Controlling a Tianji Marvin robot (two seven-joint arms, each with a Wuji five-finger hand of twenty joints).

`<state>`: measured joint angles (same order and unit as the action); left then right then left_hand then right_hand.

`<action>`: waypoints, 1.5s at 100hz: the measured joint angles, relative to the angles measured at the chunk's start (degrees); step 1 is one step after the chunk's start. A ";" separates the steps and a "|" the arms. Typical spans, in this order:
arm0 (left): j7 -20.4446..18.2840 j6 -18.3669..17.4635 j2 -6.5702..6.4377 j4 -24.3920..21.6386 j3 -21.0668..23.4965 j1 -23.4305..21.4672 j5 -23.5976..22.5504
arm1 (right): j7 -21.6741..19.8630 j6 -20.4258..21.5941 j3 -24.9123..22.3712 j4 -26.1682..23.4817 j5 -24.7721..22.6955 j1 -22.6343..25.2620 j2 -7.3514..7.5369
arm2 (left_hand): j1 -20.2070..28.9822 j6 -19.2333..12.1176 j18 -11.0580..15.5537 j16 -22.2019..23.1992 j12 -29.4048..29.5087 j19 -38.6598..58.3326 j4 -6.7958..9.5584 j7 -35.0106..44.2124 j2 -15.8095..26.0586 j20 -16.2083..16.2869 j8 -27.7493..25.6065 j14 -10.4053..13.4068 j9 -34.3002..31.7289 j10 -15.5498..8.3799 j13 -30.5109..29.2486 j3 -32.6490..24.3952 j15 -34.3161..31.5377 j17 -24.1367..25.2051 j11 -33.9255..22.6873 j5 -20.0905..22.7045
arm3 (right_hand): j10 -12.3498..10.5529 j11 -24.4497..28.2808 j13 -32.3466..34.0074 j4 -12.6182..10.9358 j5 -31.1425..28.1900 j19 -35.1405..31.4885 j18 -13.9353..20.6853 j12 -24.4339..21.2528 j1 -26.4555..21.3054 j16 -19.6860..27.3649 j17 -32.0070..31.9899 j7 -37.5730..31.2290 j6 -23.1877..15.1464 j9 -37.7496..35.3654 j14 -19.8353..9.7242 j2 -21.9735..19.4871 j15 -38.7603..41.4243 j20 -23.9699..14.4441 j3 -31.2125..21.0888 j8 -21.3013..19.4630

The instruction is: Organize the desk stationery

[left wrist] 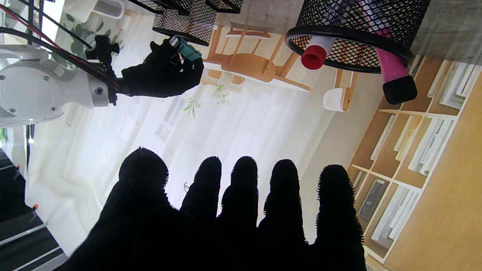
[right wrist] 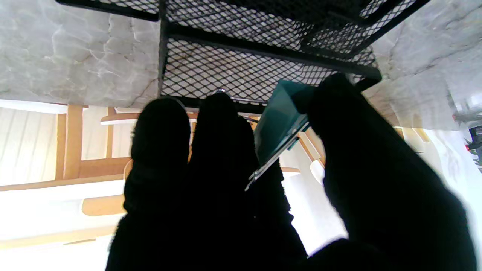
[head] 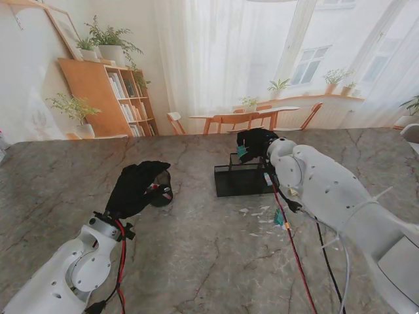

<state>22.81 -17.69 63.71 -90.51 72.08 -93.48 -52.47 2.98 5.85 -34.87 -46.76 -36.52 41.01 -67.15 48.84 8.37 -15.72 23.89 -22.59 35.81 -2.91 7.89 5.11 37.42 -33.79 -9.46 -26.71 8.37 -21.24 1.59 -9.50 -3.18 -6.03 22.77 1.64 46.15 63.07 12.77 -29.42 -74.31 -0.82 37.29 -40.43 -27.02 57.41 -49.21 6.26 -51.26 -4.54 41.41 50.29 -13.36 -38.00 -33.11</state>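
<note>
Marble-patterned table [head: 196, 261] carries two black mesh holders: one round cup [head: 160, 190] left of centre, one rectangular tray [head: 239, 180] near the middle, toward the far edge.

Count — cup holds two visible items in the left wrist view: one marker with a red cap [left wrist: 314, 56] and one pink marker with a black cap [left wrist: 395, 81]. Whether more lie inside, cannot tell.

Right hand [head: 255, 144], black-gloved, hovers over the tray's far side. It pinches one teal binder clip [right wrist: 280, 116] between thumb [right wrist: 339, 113] and the other fingers, which are curled close together; the clip's metal lever sticks out toward the palm. Clip is off the table, just over the tray's mesh rim.

Left hand [head: 134, 186], also black-gloved, sits over the left side of the cup, partly hiding it in the stand view. Five fingers [left wrist: 244, 180] extended and slightly spread, holding nothing — no contact with the cup seen.

Scattered on the table near the right arm, nearer to me than the tray: several small pale bits [head: 258, 212] and one small teal item [head: 279, 219], too small to identify. Red and black cables [head: 294, 255] run along the right arm and cross that patch.
</note>
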 measured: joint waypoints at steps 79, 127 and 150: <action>0.17 -0.09 0.00 0.06 0.07 -0.05 0.01 | -2.28 1.79 0.92 0.35 0.32 -0.83 0.09 | 0.01 0.00 0.00 0.00 0.00 0.00 0.10 0.53 0.58 -0.01 0.00 0.01 0.00 -0.02 -0.03 -0.03 0.00 0.00 0.00 0.00 | 2.84 -0.88 -2.20 -6.16 0.93 0.00 0.57 -0.09 4.14 -0.77 -0.59 23.60 1.13 10.14 -0.71 -5.98 3.67 -0.72 -4.76 -9.82; 0.48 -0.33 0.01 0.10 0.17 -0.12 -0.07 | -4.54 3.67 0.16 -1.73 -1.39 -0.17 1.42 | 0.02 0.00 0.00 0.00 0.00 0.00 -0.15 0.53 0.58 -0.02 -0.01 0.01 0.00 -0.02 -0.04 -0.02 0.00 0.00 0.00 0.00 | 4.35 -8.30 -4.81 -6.91 1.82 -2.69 -2.02 -3.07 4.91 -1.53 -5.29 30.17 -2.25 14.51 0.50 -6.70 5.99 -2.66 -4.78 -9.28; 0.64 -0.37 0.01 0.11 0.19 -0.13 -0.09 | -4.87 5.23 -2.02 -3.21 -2.99 0.83 2.12 | 0.02 0.00 0.00 0.00 0.00 0.00 0.75 0.53 0.58 -0.03 -0.01 0.01 0.00 -0.03 -0.04 0.04 0.00 0.00 0.00 0.00 | 4.38 -9.79 -6.25 -6.91 1.82 -5.46 -3.37 -3.46 7.82 -1.98 -7.55 30.25 -4.49 16.22 1.35 -7.75 7.30 -2.88 -4.70 -8.96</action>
<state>23.45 -18.06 63.72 -90.40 72.26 -93.61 -52.56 -1.89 11.07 -36.89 -49.97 -39.51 41.84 -65.03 48.86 8.37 -15.72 23.89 -22.59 35.81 -2.16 8.42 5.69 37.40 -33.80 -9.45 -26.71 8.35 -21.28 1.63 -9.50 -3.18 -6.03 22.77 6.02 36.36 56.82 5.87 -27.60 -79.78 -4.19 33.83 -32.61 -29.00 49.86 -18.96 1.77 -35.05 -3.19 33.66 57.59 -16.24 -42.71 -42.07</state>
